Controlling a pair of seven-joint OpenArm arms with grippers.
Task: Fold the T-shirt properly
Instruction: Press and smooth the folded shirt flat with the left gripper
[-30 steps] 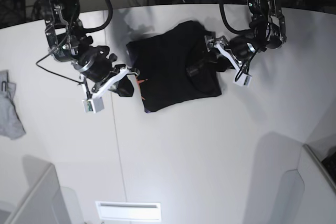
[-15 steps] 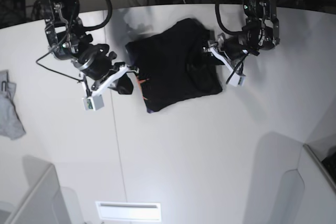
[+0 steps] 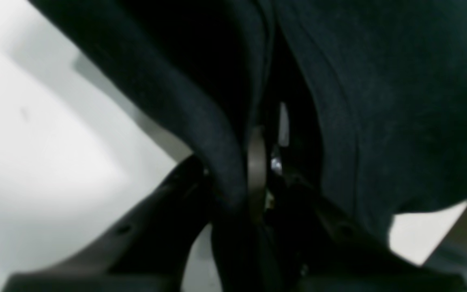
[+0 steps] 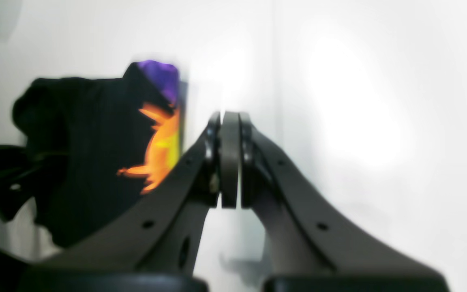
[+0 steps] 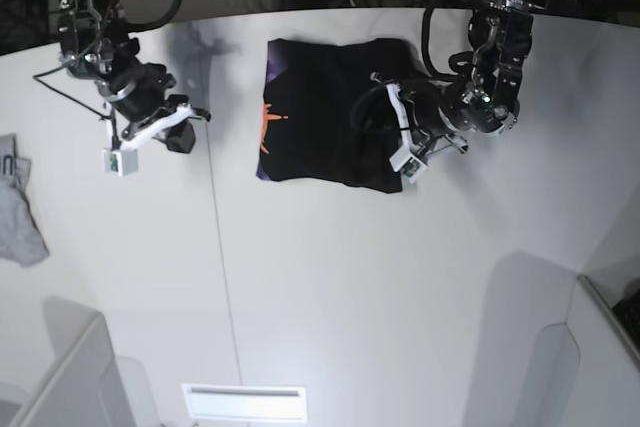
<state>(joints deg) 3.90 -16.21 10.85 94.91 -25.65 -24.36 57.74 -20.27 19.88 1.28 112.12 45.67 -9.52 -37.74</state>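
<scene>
At the right edge of the T-shirt (image 5: 330, 112), left claw (image 3: 258, 174) pinches a cloth fold, right claw (image 4: 229, 162) shut and empty; carry hem across evenly, low.

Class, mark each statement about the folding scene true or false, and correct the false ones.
1. The left gripper is clamped on a fold of the T-shirt. True.
2. The right gripper holds the shirt's printed edge. False: its jaws are shut on nothing, away from the shirt.
3. An orange print shows on the shirt's edge nearest the right gripper. True.
4. A grey cloth lies on top of the T-shirt. False: it lies apart at the table edge.
</scene>
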